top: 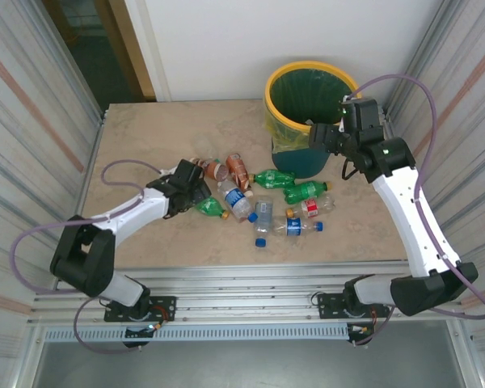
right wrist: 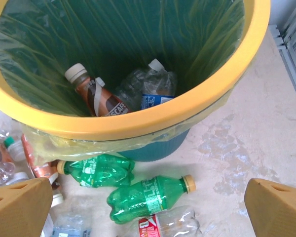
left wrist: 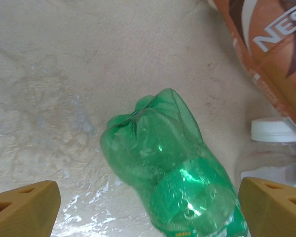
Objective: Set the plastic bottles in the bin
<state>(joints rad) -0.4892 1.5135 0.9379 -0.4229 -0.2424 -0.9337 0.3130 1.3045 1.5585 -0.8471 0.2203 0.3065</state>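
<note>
The teal bin [top: 299,162] with yellow rim [right wrist: 138,123] and green liner stands at the back right. Inside it lie a brown bottle [right wrist: 96,94] and a crushed clear bottle [right wrist: 148,89]. My left gripper [left wrist: 148,210] is open and low over the table. Its fingers [left wrist: 24,210] stand either side of a green bottle [left wrist: 172,168], apart from it. My right gripper [right wrist: 148,212] hangs open and empty at the bin's near rim, high above two green bottles [right wrist: 148,192] and a clear red-labelled one [right wrist: 167,224]. Several more bottles [top: 263,214] lie mid-table.
A brown-orange bottle [left wrist: 271,54] and a white-capped clear bottle [left wrist: 274,131] lie just right of the left gripper [top: 198,192]. A blue-capped clear bottle lies near the front. Corrugated walls close both sides. Bare tabletop [top: 145,137] lies at the back left.
</note>
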